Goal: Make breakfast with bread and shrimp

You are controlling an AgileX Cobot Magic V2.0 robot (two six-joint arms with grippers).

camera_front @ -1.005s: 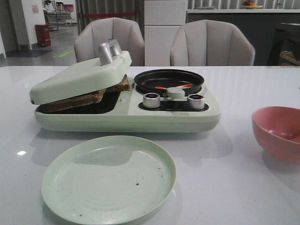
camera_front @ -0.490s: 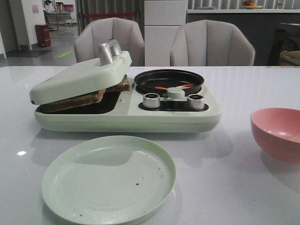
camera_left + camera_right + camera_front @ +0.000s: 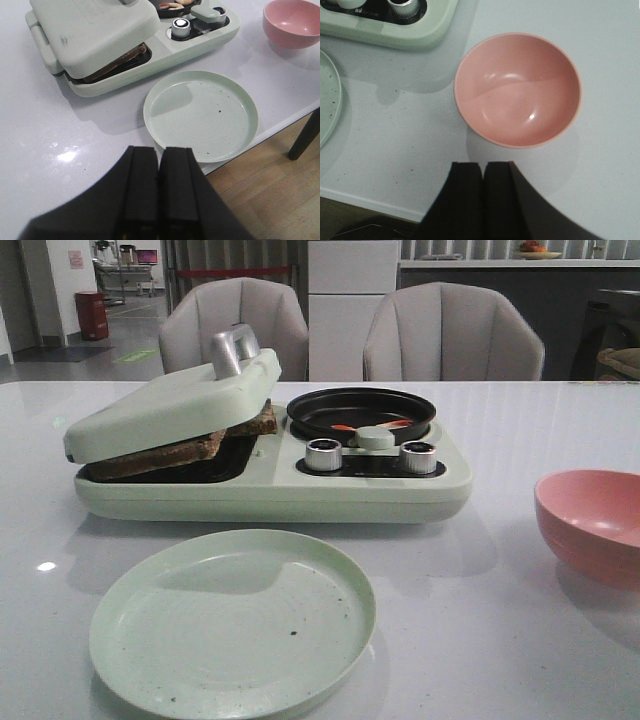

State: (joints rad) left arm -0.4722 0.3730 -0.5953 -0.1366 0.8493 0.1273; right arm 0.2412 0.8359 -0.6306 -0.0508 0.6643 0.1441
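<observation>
Front view showed a pale green breakfast maker (image 3: 270, 480) on the desk (image 3: 500, 640). The bread (image 3: 175, 450) sat at its 9 o'clock side under the tilted lid (image 3: 170, 405), and the shrimp (image 3: 368, 426) lay in the round pan (image 3: 360, 412) at 1 o'clock. An empty plate (image 3: 232, 622) waited at 6 o'clock, a pink bowl (image 3: 592, 525) at 3 o'clock. The left gripper (image 3: 159, 190) and right gripper (image 3: 482, 200) were both closed and empty. The propped lid looked likely to drop back onto the bread if lifted carelessly; the thin shrimp could slip from a pinch.

A pale green plate (image 3: 232, 622) lies before the green breakfast cooker (image 3: 270, 475), a pink bowl (image 3: 592, 524) well right.
</observation>
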